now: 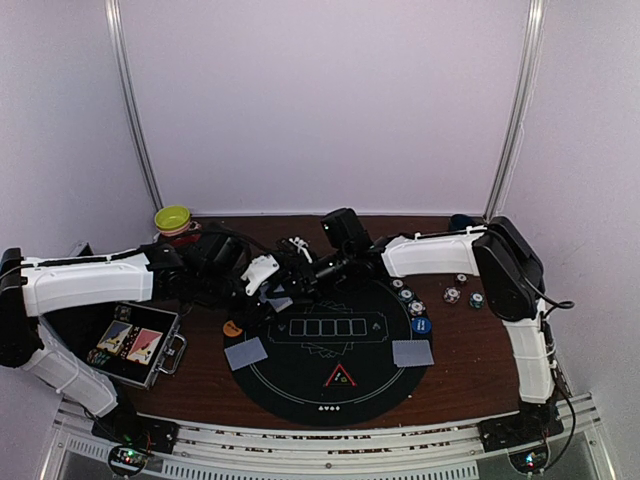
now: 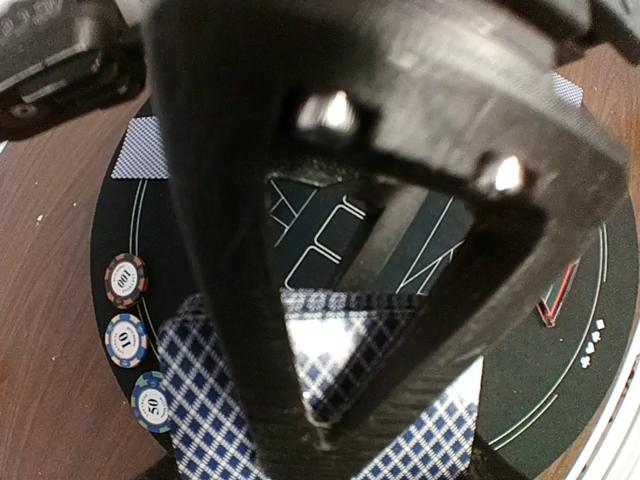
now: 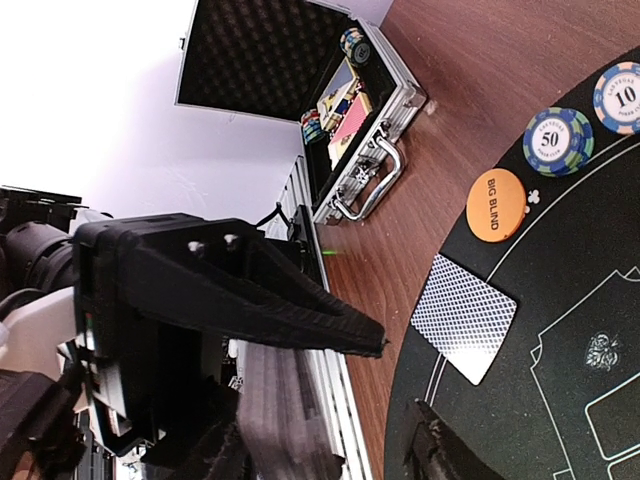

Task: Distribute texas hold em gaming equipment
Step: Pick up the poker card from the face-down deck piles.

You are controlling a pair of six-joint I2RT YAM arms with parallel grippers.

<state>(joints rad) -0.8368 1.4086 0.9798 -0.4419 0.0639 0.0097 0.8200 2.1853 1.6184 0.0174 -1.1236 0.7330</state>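
Over the mat (image 1: 290, 380), L gripper (image 2: 320, 425) is pinching the deck (image 2: 210, 400); R gripper (image 3: 400, 385) is hovering beside, jaws apart, empty. Risk: R dragging off too many, spilling deck.

**Right wrist: mat rim, chips, case**

Black two-finger right gripper (image 3: 398, 392) over black round playing mat (image 3: 560, 330), jaws apart, nothing between. At mat rim: grey-blue-backed playing card (image 3: 463, 318), orange "BIG BLIND" disc button (image 3: 496, 205), green-blue "50" chip (image 3: 558, 140), striped "10" chip (image 3: 622, 97). Off the mat: open silver metal case (image 3: 385, 135).
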